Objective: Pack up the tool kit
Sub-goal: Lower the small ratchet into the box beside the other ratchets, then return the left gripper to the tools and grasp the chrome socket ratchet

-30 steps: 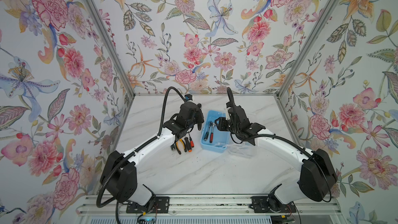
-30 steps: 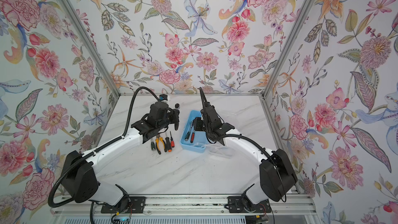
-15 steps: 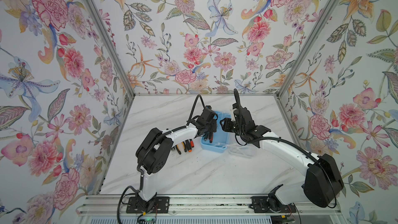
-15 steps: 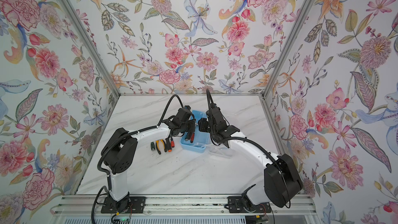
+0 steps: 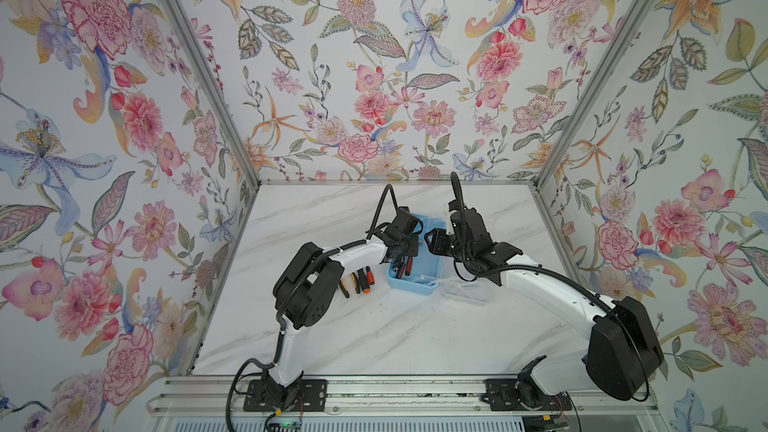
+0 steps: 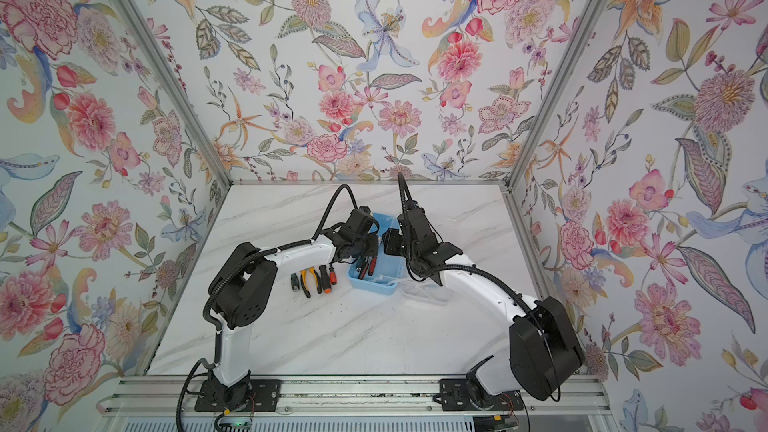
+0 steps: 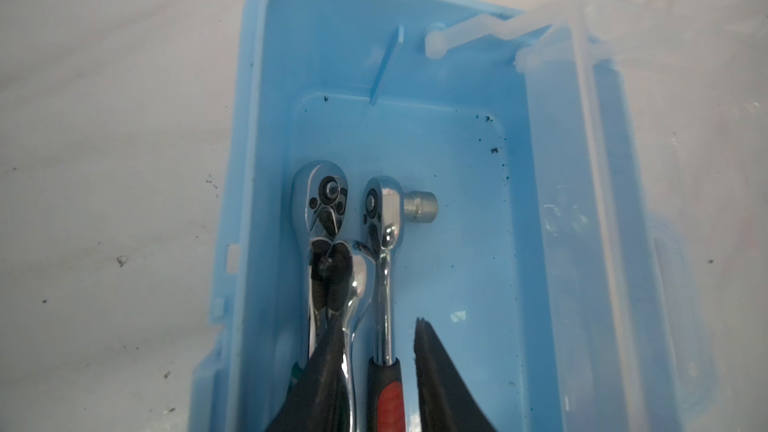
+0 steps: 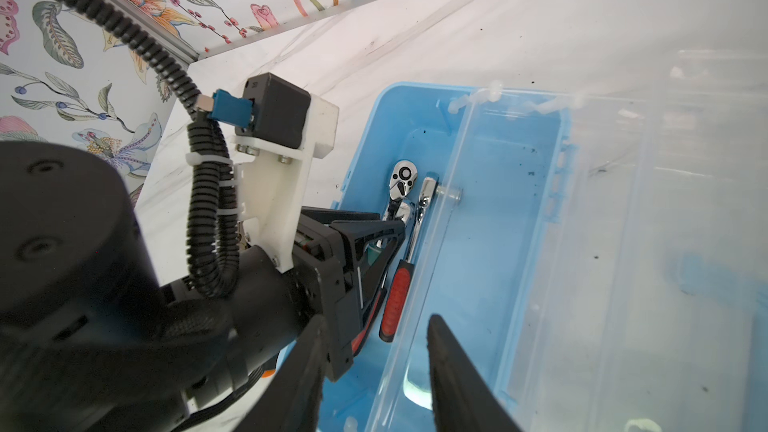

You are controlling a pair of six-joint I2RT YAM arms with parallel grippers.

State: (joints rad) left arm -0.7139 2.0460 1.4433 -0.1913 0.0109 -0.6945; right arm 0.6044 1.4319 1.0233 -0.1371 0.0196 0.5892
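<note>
The light blue tool box (image 5: 411, 286) (image 6: 372, 284) sits mid-table, and its clear lid (image 8: 540, 243) stands partly raised over its right side. Two chrome ratchets lie side by side inside: one head (image 7: 322, 209) by the wall, and the red-handled ratchet (image 7: 384, 284) carrying a socket (image 7: 422, 207). My left gripper (image 7: 376, 326) (image 5: 401, 257) is down in the box, open, its fingers either side of the red-handled ratchet's shaft. My right gripper (image 8: 376, 322) (image 5: 430, 238) is open above the box's right side. The lid's free edge passes between its fingers.
Loose tools lie in a row on the marble left of the box: a green-handled driver (image 6: 295, 282), yellow pliers (image 6: 306, 280), a black driver (image 6: 322, 280) and an orange one (image 6: 331, 280). The left arm's elbow (image 5: 307, 284) looms beside them. Floral walls enclose three sides.
My left gripper has swung right from above the loose tools into the box and lowered, and its jaws have parted. The right gripper has hardly moved.
</note>
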